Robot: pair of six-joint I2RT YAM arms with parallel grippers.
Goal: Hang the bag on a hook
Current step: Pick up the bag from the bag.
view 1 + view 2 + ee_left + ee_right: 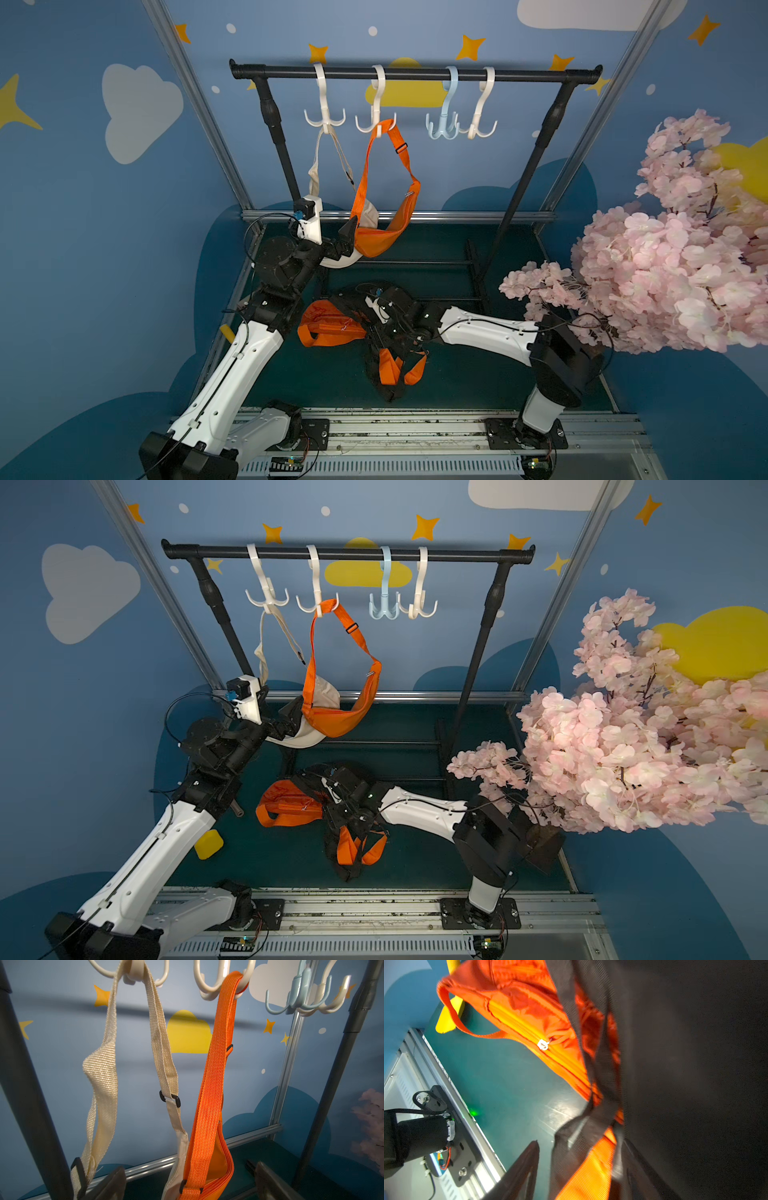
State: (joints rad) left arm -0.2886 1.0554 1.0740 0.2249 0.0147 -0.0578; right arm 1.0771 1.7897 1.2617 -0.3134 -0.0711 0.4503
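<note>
In both top views a black rail [415, 75] carries several hooks. A cream bag [368, 212] hangs from the first white hook [324, 118]. An orange bag [378, 243] hangs by its strap [214, 1068] from the second white hook [376, 120]. My left gripper [347, 239] stands open beside that bag's lower end, holding nothing. On the floor lie another orange bag [328, 326] and a black bag with orange straps [390, 368]. My right gripper [380, 332] is low over them, jaws apart around a black strap [604, 1084] and an orange strap [591, 1178].
A light blue hook [446, 124] and a white hook [478, 124] hang bare on the rail. The rack's black legs [519, 187] stand on the green floor. A pink blossom tree [665, 249] crowds the right side. A yellow piece [209, 844] lies by my left arm.
</note>
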